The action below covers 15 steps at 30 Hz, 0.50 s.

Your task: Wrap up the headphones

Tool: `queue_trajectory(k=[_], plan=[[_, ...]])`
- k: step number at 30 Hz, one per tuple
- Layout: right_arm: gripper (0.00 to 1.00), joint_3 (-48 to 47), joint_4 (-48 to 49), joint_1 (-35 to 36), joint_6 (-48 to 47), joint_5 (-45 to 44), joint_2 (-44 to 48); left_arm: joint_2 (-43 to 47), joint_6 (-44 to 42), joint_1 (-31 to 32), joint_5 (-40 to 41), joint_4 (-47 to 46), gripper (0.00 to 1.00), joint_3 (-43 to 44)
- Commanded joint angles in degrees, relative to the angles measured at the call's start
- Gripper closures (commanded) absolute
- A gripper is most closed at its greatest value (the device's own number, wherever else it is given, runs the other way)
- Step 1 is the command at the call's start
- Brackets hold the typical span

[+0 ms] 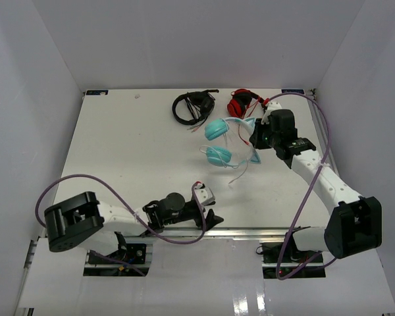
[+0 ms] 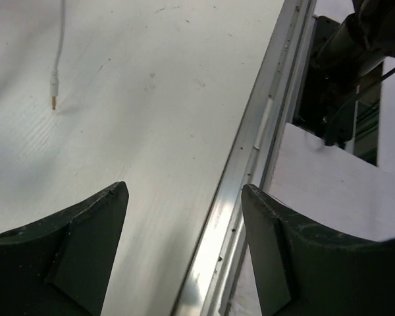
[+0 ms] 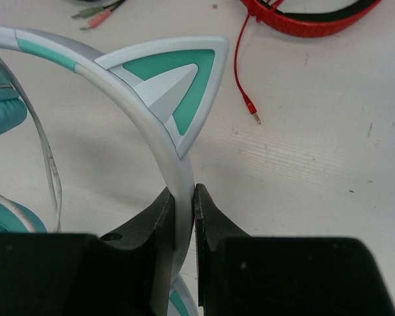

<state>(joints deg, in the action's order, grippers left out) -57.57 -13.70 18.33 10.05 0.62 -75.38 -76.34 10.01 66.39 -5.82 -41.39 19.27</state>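
Note:
The teal headphones (image 1: 218, 141) with a white headband are held up over the back middle of the table, their thin white cable (image 1: 239, 172) trailing toward the front. My right gripper (image 1: 257, 139) is shut on the headband (image 3: 179, 178) just below a teal cat-ear point (image 3: 184, 85). A teal ear cup (image 3: 0, 108) and the cable (image 3: 43, 148) show at the left of the right wrist view. My left gripper (image 1: 209, 212) is open and empty, low near the table's front edge. The cable's plug end (image 2: 53, 99) lies ahead of it in the left wrist view.
Black headphones (image 1: 192, 106) and red headphones (image 1: 243, 102) lie at the back of the table, close behind the teal ones. The red cable with its plug (image 3: 250, 105) lies right of the headband. The metal front rail (image 2: 250, 164) runs between my left fingers.

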Motion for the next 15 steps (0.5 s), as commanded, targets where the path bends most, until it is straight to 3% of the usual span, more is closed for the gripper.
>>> queue_trajectory(k=[1, 8, 15], plan=[[0.92, -5.01, -0.35, -0.22, 5.15, 5.64, 3.23, -9.11, -15.38, 1.49, 11.58, -17.23, 0.19, 3.78], [0.92, -3.69, -1.76, -0.31, 6.30, 9.04, 7.43, -21.73, -23.19, 1.64, 23.28, -22.75, 0.18, 12.09], [0.92, -4.16, -3.02, -0.31, 7.51, 12.08, 8.77, -27.78, -28.42, 1.64, 26.99, -30.10, 0.17, 15.68]])
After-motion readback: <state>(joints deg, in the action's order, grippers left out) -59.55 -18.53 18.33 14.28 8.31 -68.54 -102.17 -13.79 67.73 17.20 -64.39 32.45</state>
